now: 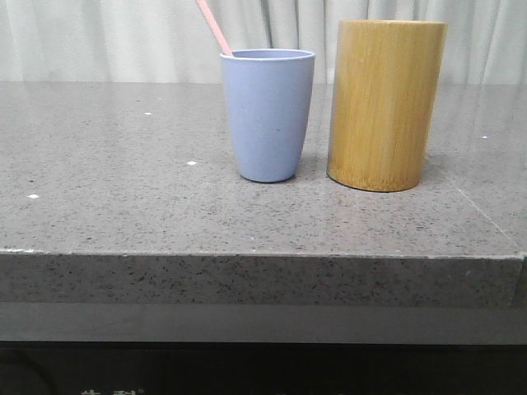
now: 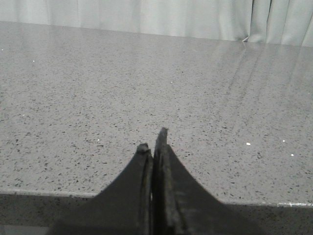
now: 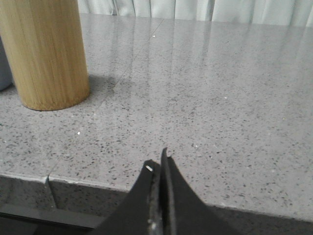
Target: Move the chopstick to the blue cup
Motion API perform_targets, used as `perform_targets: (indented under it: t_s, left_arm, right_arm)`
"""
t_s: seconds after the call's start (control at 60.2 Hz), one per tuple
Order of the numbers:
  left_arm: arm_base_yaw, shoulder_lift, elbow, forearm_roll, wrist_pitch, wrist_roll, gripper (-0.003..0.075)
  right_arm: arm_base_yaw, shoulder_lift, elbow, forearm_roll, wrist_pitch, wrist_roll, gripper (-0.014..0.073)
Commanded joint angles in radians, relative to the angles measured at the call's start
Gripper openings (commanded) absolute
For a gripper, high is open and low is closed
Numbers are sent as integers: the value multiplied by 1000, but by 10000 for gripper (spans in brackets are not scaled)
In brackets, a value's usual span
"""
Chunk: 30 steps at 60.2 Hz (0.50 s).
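Note:
The blue cup [image 1: 268, 113] stands upright on the grey stone table [image 1: 123, 206], near its middle. A pale pink chopstick [image 1: 213, 26] leans out of the cup's rim toward the upper left; only its end shows. My left gripper [image 2: 153, 142] is shut and empty, hovering near the table's front edge. My right gripper [image 3: 159, 160] is shut and empty, also near the front edge, to the right of the bamboo holder [image 3: 45, 51]. A sliver of the blue cup [image 3: 4, 68] shows beside the holder in the right wrist view. Neither gripper shows in the front view.
A taller yellow-brown bamboo cylinder [image 1: 385, 103] stands just right of the blue cup. White curtains [image 1: 123, 37] hang behind the table. A seam [image 3: 49, 180] marks the table's front edge in the right wrist view.

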Motion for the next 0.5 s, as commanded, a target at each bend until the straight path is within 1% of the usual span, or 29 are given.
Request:
perform_targets:
  t_s: [0.0,0.482]
  left_arm:
    - [2,-24,7,-11,-90,-9,-19]
    - [2,-24,7,-11,-90,-9,-19]
  right_arm:
    - [-7,-21,-4,26,-81,-1,-76]
    - [-7,-21,-4,26,-81,-1,-76]
